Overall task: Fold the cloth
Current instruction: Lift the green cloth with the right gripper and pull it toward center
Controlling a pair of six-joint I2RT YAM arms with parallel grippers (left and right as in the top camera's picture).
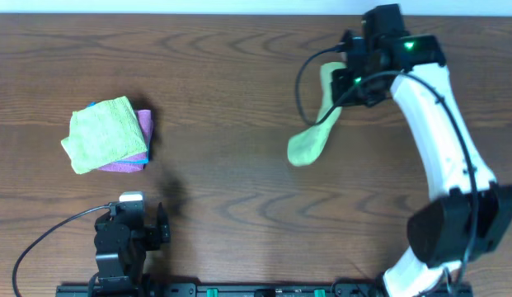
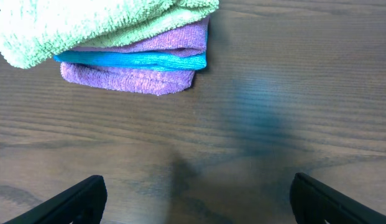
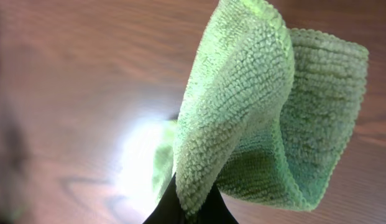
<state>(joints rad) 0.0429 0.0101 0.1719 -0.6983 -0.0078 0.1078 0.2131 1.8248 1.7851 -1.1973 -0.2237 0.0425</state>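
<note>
R gripper (image 3: 185, 210) pinches nubby lime cloth (image 3: 242, 118), hanging in curled fold.

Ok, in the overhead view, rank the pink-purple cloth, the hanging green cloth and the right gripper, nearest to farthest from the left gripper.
From the left gripper:
1. Pink-purple cloth, just ahead, on the left.
2. Lime-green cloth, hanging mid-right.
3. Right gripper, far back right, jaws shut on that cloth's top.
</note>
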